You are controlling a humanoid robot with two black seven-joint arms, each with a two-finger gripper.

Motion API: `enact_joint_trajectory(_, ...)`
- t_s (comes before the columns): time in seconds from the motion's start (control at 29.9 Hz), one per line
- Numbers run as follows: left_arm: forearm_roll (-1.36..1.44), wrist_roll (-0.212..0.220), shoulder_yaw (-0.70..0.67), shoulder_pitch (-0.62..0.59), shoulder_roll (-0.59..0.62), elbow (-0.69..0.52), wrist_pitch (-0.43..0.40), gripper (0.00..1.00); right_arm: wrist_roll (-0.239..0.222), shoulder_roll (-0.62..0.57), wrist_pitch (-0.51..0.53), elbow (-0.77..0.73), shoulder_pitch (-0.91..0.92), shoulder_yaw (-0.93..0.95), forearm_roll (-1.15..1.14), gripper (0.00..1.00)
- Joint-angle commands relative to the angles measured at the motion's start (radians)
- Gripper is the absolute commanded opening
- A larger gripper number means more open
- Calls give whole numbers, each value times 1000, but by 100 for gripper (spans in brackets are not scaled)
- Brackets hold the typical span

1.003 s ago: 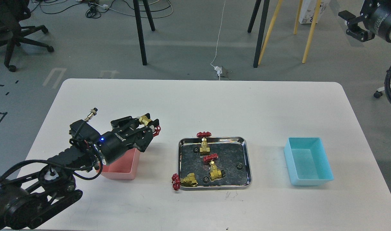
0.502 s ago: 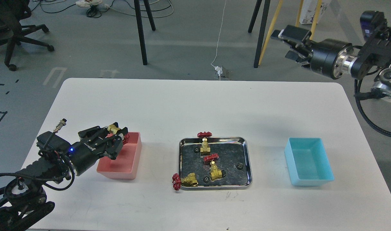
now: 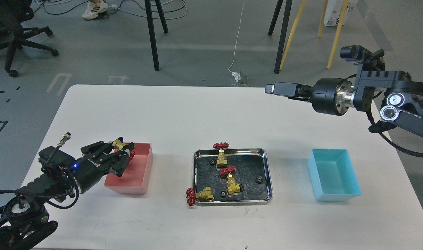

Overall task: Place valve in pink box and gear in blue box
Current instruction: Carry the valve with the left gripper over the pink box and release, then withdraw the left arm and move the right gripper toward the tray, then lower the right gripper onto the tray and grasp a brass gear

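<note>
My left gripper (image 3: 122, 152) is shut on a brass valve (image 3: 118, 143) with a red handwheel and holds it over the back left end of the pink box (image 3: 137, 173). Three more valves lie in or on the edge of the steel tray (image 3: 268, 173): one at the back (image 3: 221, 157), one in the middle (image 3: 231, 185), one over the front left rim (image 3: 201, 195). Several black gears lie in the tray, for example one on the right (image 3: 258, 179). The blue box (image 3: 333, 175) stands empty at the right. My right gripper (image 3: 275, 89) hovers high over the table's back right, seen side-on.
The white table (image 3: 197, 114) bears the pink box, tray and blue box in one row. Beyond its back edge are chair and easel legs and cables on the floor.
My left gripper has drawn back to the left with the valve, from beyond the pink box to over it. My right arm has swung in from the upper right corner over the table.
</note>
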Motion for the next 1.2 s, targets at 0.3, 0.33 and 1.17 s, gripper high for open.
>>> enact_joint_trajectory(0.3, -231, 9, -27, -21, -4, 7, -5, 100, 19, 25, 191, 5, 31, -29, -70, 99)
enact_joint_trajectory(0.33, -300, 9, -47, -37, 0, 7, -8, 100, 27, 28, 209, 13, 27, -29, -109, 99)
enact_joint_trajectory(1.17, -1249, 58, -150, -994, 101, 395, -371, 100, 334, 324, 209, -159, 166, -562, -825, 93)
